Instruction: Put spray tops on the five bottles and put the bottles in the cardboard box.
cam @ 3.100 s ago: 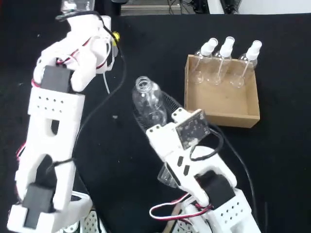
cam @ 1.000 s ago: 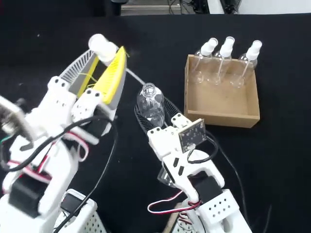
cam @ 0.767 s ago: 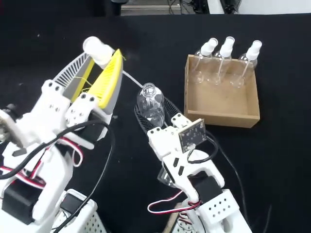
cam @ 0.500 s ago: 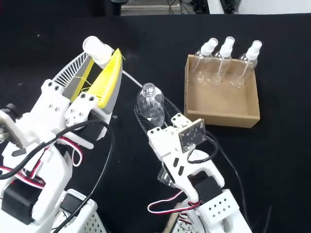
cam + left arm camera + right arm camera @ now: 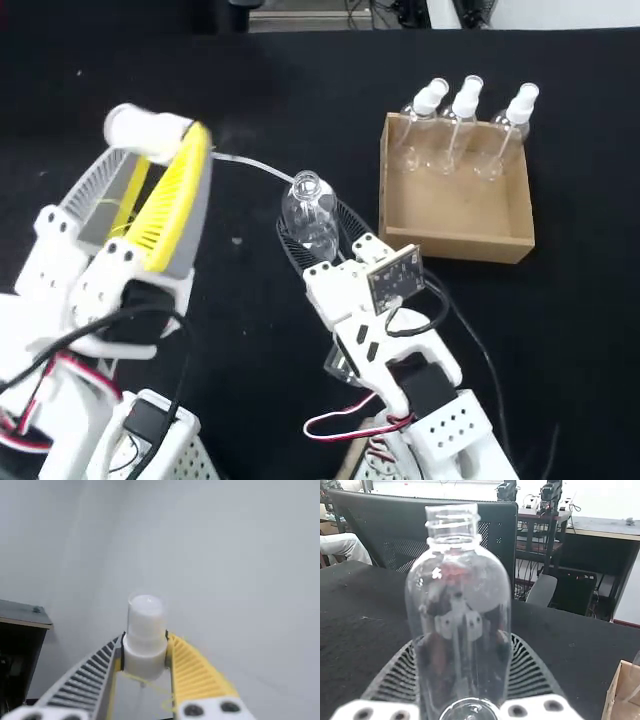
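Observation:
My left gripper (image 5: 150,150) is shut on a white spray top (image 5: 140,127), raised at the table's left; its thin dip tube (image 5: 255,167) points toward the bottle's mouth. In the left wrist view the spray top (image 5: 145,632) sits clamped between the grey and yellow fingers (image 5: 192,667). My right gripper (image 5: 318,222) is shut on a clear uncapped bottle (image 5: 308,213), held upright mid-table. The right wrist view shows that bottle (image 5: 458,615) standing between the black fingers (image 5: 532,672). A cardboard box (image 5: 457,188) at the right holds three capped bottles (image 5: 465,125) along its far wall.
The table is covered in black cloth (image 5: 560,330). Another clear object (image 5: 342,362) lies partly hidden under the right arm. White arm bases stand at the front edge. Behind the table, a mesh chair (image 5: 395,535) and desks appear in the right wrist view.
My left arm has swung left and toward the front with the spray top, so the tube tip now lies near the bottle's mouth. The right arm and bottle are still.

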Robot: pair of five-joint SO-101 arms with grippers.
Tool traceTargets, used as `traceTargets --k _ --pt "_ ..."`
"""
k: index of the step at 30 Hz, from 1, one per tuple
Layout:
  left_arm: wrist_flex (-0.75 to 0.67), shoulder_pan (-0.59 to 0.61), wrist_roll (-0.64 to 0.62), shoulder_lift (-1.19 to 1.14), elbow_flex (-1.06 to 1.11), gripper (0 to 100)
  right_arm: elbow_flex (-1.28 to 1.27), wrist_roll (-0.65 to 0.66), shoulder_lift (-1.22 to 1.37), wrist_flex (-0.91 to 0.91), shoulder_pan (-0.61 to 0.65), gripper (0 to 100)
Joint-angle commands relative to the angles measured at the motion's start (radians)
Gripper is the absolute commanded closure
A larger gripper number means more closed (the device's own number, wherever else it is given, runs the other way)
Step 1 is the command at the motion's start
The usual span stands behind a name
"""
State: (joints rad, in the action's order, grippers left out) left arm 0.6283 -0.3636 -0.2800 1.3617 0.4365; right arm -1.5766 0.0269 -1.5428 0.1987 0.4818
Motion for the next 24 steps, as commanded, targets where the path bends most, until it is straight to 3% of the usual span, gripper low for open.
traceTargets --k 1,5,10,17,24 --pt "-0.084 0.001 -0.003 -0.012 0.044 97 0.002 -0.008 -0.018 -0.034 0.012 98.7" --pt "-0.120 -0.008 0.091 -0.077 0.061 97 0.002 -0.008 -0.018 -0.034 0.012 98.7" --pt "-0.055 -0.010 0.091 -0.114 0.005 97 0.002 -0.008 -0.018 -0.034 0.012 98.7" --pt "-0.011 -0.120 0.098 -0.118 -0.016 97 0.002 -0.008 -0.018 -0.034 0.012 98.7" --pt "-0.015 -0.113 0.098 -0.114 -0.016 97 0.002 -0.008 -0.018 -0.034 0.012 98.7"
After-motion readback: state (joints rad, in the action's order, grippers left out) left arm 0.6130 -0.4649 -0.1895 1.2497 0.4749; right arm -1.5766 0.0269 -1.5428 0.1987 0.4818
